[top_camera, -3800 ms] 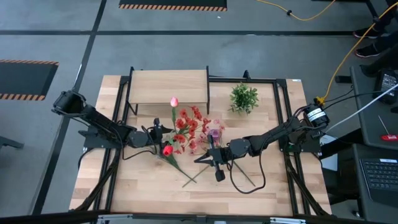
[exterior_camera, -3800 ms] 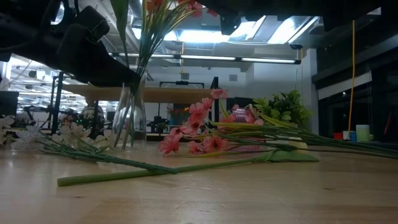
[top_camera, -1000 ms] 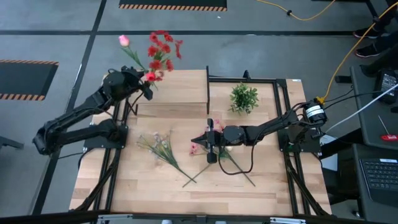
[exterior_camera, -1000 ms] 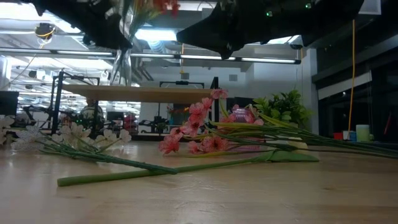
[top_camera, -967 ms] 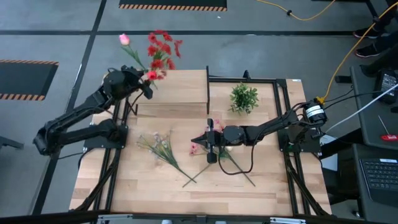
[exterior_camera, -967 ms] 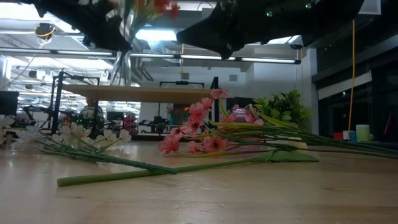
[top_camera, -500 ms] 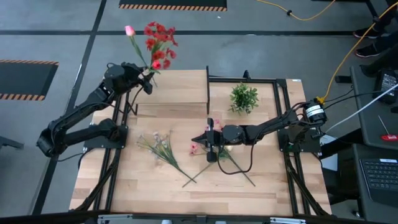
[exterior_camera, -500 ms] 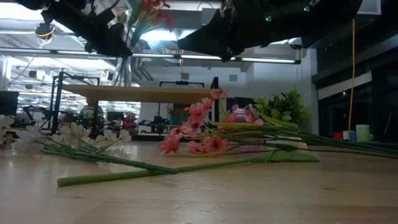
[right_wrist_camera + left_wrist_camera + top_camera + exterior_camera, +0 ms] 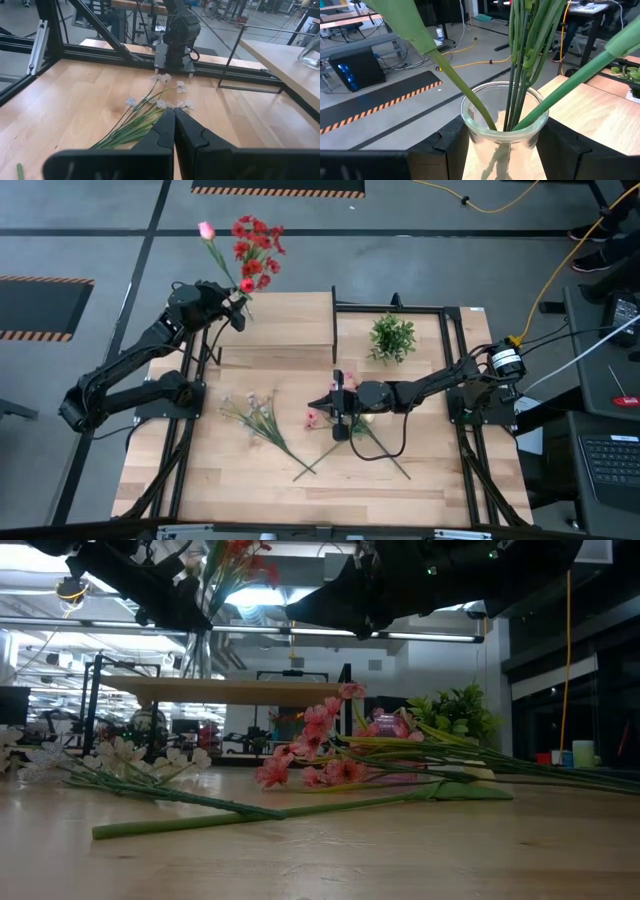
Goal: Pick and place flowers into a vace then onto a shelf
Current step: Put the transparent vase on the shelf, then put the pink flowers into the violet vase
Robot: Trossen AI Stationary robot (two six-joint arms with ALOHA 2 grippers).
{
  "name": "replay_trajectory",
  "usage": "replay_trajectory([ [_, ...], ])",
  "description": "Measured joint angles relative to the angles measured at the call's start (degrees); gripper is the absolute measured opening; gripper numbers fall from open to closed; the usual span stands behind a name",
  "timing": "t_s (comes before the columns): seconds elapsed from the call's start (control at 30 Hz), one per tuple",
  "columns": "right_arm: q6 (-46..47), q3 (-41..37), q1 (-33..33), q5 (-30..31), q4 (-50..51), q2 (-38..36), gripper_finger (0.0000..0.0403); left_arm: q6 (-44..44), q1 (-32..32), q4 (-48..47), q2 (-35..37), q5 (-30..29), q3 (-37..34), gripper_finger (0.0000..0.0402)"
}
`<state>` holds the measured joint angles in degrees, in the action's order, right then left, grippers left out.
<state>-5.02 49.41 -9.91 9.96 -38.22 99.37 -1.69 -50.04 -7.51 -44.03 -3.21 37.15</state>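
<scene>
A clear glass vase (image 9: 502,125) stands between the fingers of my left gripper (image 9: 228,308), over the left far end of the shelf (image 9: 285,328). In it stand green stems with a red blossom cluster (image 9: 255,255) and a pink tulip (image 9: 207,229). Whether the vase's base (image 9: 196,665) rests on the shelf board (image 9: 260,690), I cannot tell. Pink blossoms (image 9: 310,745) and pale sprigs (image 9: 258,413) lie flat on the table. My right gripper (image 9: 340,405) hangs shut above the pink flowers, holding nothing. My left gripper pinches the vase's glass wall (image 9: 470,134) just below the rim, one finger (image 9: 451,146) on each opposite side. The fingers come nearly level from the table's left side. The vase stands upright in the hold, and the stems rise out of its mouth.
A bushy green plant (image 9: 392,337) stands at the far right of the table. Long green stems (image 9: 250,815) lie across the table's middle. The black frame rails (image 9: 440,308) border the table beside the shelf.
My left gripper has carried the vase well toward the table's far edge and slightly left, to the shelf's left end. The blossoms swung that way with it. Over the last half second it has kept still.
</scene>
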Motion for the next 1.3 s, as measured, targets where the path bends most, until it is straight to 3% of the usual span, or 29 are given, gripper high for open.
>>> replay_trajectory([
  [0.97,-0.02,0.00,0.00,0.00,0.00,0.00,0.0005,0.92,0.00,-1.29,0.13,0.28,0.00,0.0213],
  [1.3,-0.22,0.00,0.00,0.00,0.02,0.00,0.0005,0.92,0.07,-4.94,4.81,0.39,0.00,0.0232],
])
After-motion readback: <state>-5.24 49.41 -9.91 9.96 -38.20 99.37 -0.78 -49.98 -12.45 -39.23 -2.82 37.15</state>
